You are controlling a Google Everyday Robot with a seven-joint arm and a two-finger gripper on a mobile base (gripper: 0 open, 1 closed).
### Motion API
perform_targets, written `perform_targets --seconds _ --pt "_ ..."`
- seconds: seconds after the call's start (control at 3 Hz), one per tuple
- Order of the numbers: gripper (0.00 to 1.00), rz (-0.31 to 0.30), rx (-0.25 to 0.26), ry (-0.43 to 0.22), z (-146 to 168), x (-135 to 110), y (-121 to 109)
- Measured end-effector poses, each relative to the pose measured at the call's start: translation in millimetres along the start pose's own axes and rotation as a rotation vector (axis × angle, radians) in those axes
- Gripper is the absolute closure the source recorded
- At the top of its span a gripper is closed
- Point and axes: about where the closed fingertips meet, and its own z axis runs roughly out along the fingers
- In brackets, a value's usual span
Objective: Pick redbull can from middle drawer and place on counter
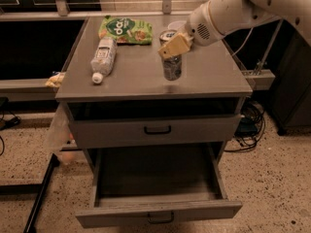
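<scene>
The redbull can (172, 68) is upright over the right middle of the counter (131, 79). I cannot tell whether its base touches the top. My gripper (174, 50) comes in from the upper right on the white arm and is shut on the can's top, hiding the rim. The middle drawer (158, 213) is pulled open below, and its dark tray looks empty.
A plastic bottle (103, 57) lies on the counter's left side. A green snack bag (126, 29) lies at the back, with a white bowl (176, 25) behind the can. The drawer above (155, 130) is shut. Cables lie on the floor at the right.
</scene>
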Motion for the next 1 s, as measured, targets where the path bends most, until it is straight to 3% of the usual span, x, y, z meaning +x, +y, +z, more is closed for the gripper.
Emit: perform_targets --seconds 0.67,1.0 --pt "1.00 0.115 0.019 -0.057 11 26 -19" --pt "1.00 0.133 0.034 -0.076 16 41 -24"
